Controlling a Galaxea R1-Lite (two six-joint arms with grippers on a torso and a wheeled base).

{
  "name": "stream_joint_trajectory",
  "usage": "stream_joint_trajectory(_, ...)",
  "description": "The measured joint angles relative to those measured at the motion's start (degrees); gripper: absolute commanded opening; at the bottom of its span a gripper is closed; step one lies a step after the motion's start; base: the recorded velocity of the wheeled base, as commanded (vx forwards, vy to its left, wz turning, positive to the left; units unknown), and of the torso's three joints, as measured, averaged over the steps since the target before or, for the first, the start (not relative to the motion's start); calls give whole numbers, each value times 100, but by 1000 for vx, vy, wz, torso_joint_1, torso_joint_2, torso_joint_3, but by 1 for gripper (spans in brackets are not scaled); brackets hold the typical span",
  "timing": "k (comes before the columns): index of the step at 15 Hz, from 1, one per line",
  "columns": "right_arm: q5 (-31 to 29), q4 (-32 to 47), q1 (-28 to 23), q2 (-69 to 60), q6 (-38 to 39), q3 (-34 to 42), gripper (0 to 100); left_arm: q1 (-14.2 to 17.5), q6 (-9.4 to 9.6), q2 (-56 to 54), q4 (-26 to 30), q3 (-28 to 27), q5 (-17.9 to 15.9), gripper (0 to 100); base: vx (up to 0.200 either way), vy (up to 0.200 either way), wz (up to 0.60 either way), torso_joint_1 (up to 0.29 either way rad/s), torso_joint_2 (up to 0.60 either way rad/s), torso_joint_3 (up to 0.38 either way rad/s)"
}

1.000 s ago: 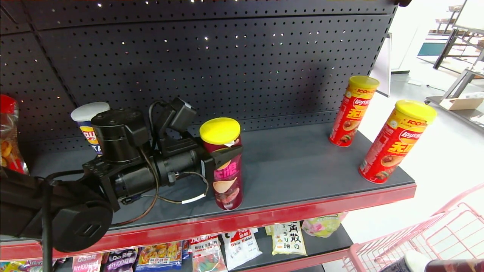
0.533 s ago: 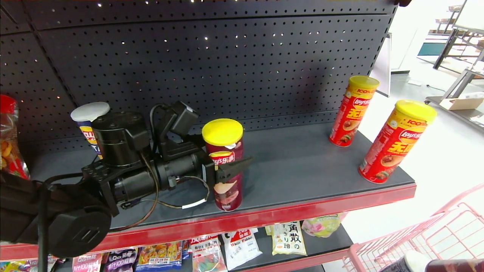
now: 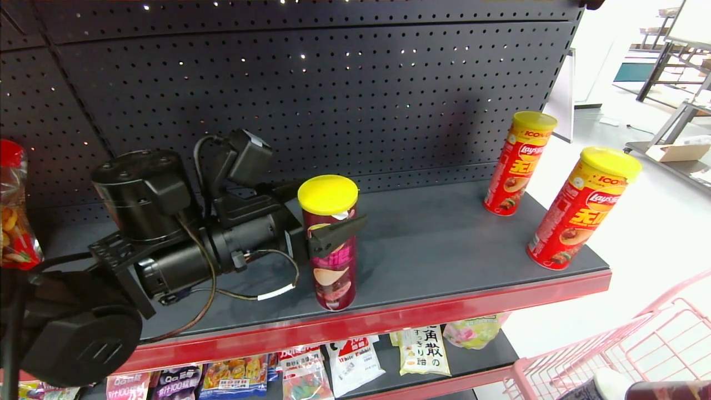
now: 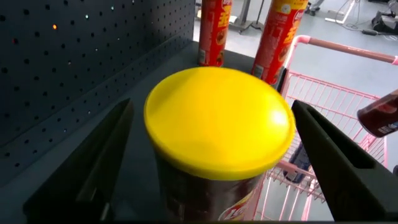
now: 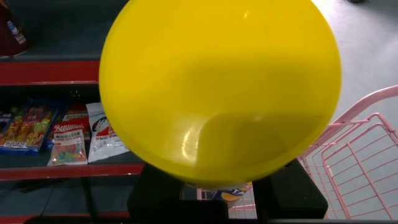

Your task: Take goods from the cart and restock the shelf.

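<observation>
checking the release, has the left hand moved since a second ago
Yes. The left hand has opened and drawn back a little, up and to the left, against the dark red can, which stands unmoved on the shelf.

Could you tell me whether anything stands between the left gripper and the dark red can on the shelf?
Nothing visible does. The left gripper has its open fingers flanking the dark red can, with a bare gap on each side.
</observation>
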Motion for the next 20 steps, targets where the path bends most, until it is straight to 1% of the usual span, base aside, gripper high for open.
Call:
stream_joint_trajectory(5,-4,9,-2,2,-20,13,0,11,-33,-369,24,-5,16,100,0,0,0,0,0,0)
stream_joint_trajectory(7,29,9,1,24,-26,-20,0,132,-35,-536,79,-176,93,100,0,0,0,0,0,0)
stream_joint_trajectory(8,29,-2,9,83,-30,-60,0,236,-35,-628,244,-302,207,100,0,0,0,0,0,0)
stream_joint_trajectory(9,27,-5,15,195,-41,-173,0,346,-35,-752,547,-433,286,100,0,0,0,0,0,0)
stream_joint_trajectory(12,10,9,0,780,-280,-700,0,560,-35,-1345,1992,-685,364,100,0,0,0,0,0,0)
stream_joint_trajectory(15,73,-90,67,1662,-619,-1172,0,617,2,-2353,3994,-683,386,100,0,0,0,0,0,0)
stream_joint_trajectory(17,134,-132,174,2087,-770,-1329,0,628,17,-3152,5102,-562,385,100,0,0,0,0,0,0)
stream_joint_trajectory(18,141,-143,199,2253,-800,-1406,0,628,20,-3558,5563,-455,385,100,0,0,0,0,0,0)
stream_joint_trajectory(20,152,-145,224,2520,-870,-1491,0,633,43,-4398,6259,-104,410,100,0,0,0,0,0,0)
